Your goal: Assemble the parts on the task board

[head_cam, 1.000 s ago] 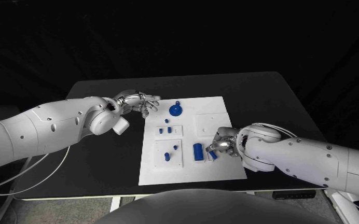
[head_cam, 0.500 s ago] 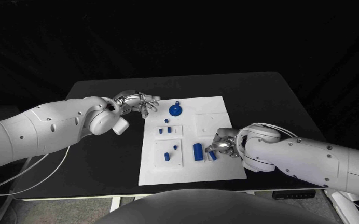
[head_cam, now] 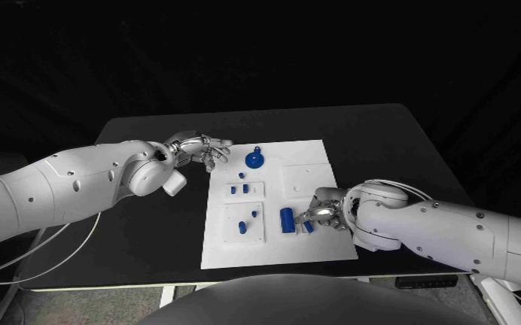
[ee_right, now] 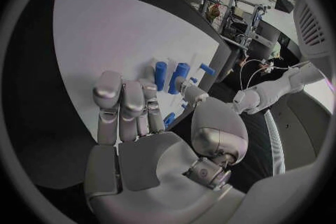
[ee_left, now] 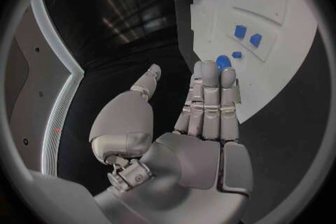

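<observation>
The fingers of the right hand hover over a blue part near the task board's right edge. A long blue part lies just beside. By the board's far left corner, the left hand hangs over the counter, fingers straight and together, holding nothing.

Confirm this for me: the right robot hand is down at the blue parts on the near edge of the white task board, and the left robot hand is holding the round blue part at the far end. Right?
Not quite. The left robot hand holds nothing; the head view shows it beside the task board, apart from the round blue part, and the left wrist view shows its fingers straight and empty. The right robot hand is indeed at the blue parts near the board's near edge.
</observation>
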You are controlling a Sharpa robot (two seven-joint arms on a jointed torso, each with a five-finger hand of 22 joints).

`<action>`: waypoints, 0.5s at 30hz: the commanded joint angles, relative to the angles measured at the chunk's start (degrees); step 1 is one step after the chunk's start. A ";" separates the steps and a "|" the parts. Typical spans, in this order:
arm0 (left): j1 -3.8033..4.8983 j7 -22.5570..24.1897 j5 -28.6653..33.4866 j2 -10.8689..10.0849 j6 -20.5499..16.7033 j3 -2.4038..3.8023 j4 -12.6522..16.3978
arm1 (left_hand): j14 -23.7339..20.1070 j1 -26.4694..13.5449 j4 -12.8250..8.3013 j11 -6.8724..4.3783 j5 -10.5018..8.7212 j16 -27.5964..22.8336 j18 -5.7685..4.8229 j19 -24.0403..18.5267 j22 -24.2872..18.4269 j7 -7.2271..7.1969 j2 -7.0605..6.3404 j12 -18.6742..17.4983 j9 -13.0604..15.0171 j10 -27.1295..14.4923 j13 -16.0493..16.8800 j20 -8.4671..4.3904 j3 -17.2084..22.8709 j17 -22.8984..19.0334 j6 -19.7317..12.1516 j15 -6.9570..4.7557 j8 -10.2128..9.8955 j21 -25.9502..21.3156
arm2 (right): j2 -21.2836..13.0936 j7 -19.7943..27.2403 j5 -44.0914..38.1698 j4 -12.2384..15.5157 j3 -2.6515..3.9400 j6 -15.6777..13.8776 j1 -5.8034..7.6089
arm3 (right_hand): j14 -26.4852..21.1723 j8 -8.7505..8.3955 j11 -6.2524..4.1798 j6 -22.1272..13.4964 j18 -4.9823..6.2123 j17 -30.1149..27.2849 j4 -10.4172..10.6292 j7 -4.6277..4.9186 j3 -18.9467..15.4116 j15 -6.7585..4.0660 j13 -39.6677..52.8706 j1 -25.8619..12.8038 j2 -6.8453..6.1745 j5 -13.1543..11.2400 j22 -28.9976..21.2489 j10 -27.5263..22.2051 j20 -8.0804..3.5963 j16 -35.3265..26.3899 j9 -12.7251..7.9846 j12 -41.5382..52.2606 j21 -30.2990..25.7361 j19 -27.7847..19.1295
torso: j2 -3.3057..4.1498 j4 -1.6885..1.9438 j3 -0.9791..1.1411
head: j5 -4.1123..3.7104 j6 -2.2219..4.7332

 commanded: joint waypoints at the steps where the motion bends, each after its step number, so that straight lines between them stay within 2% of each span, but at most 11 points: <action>1: 0.04 0.10 -0.29 -0.03 0.79 0.04 0.10 | -0.34 -0.41 0.08 0.16 -0.15 -0.19 3.43 0.06 0.09 -0.05 0.29 0.21 -0.05 -0.36 0.08 -0.71 0.07 0.06 -0.44 0.03 0.29 -0.26 | -0.25 0.40 -0.13 0.29 -0.11 1.70 -0.18 | 0.15 0.12 -0.38 0.30 4.81 0.04 0.03 0.02 -0.36 -0.29 0.06 -0.58 0.05 -0.30 0.07 0.06 -0.27 0.29 -0.02 0.14 0.29 0.07 | 0.01 -0.01 -0.01 | -0.02 0.01; 15: 0.04 0.10 -0.34 0.02 0.80 0.04 -0.08 | -0.34 -0.39 0.08 0.16 -0.15 -0.20 3.44 0.07 0.11 -0.05 0.29 0.21 -0.06 -0.37 0.08 -0.71 0.10 0.07 -0.45 0.03 0.30 -0.28 | -1.89 0.86 0.88 2.11 -0.10 2.45 -0.17 | 0.09 0.13 -0.43 0.25 4.81 0.00 -0.45 -0.02 -0.20 -0.34 0.13 0.04 0.88 -0.30 0.07 0.04 -0.45 0.23 0.06 0.11 0.28 -0.02 | 0.01 -0.02 -0.01 | 0.02 0.01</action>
